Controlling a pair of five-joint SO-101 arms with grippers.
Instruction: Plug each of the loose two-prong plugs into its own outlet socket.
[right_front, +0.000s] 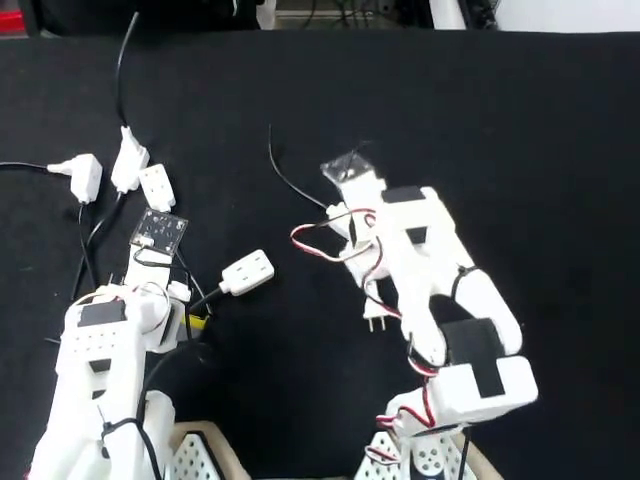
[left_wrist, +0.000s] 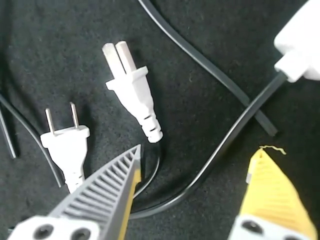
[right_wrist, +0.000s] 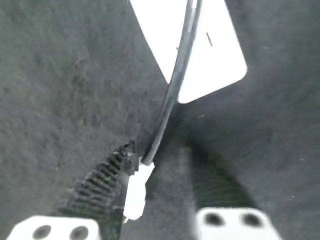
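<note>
While left gripper (left_wrist: 200, 149) jaws gape over cable (left_wrist: 235, 131), right gripper (right_wrist: 165, 167) flanks plug (right_wrist: 135, 192)

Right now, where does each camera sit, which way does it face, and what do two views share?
High view: fixed above the black table, facing down; left arm and right arm show.
Left wrist view: on the left wrist, facing down past the open left gripper at two plugs.
Right wrist view: on the right wrist, close over a cable by the right gripper.
Shared: high and left wrist views show the same outlet socket.
</note>
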